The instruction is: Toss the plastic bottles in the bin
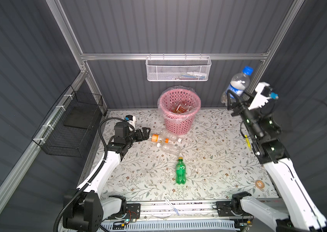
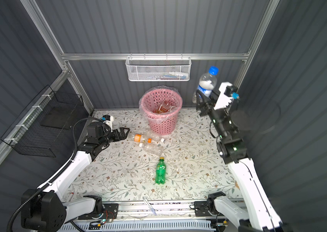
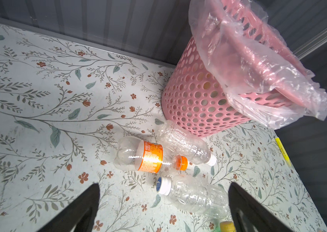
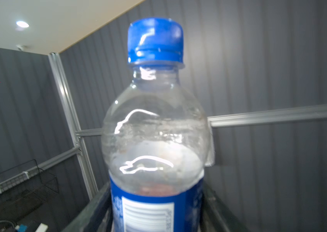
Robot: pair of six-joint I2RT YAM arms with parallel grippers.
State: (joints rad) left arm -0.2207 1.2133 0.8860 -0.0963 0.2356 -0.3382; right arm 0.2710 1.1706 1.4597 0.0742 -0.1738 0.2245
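My right gripper [image 1: 236, 95] is raised high at the back right, to the right of the bin, and holds a clear blue-capped bottle [image 1: 237, 82] [image 4: 154, 128] that stands upright in it. The pink bin [image 1: 178, 122] [image 3: 194, 100] stands against the back wall with bottles [image 1: 181, 108] inside. My left gripper [image 1: 146, 133] [image 3: 163, 184] is open and low, just left of three lying bottles: an orange-labelled one [image 1: 158, 138] [image 3: 138, 156], a clear one by the bin [image 3: 184, 144], and a white-capped one [image 1: 169, 148] [image 3: 196, 198]. A green bottle [image 1: 180, 170] lies mid-table.
A white mesh basket [image 1: 178, 70] hangs on the back wall and a black wire basket [image 1: 72, 124] on the left wall. A yellow highlighter [image 3: 282, 150] lies near the right wall. A red-and-white marker [image 2: 70, 195] rests at the front left.
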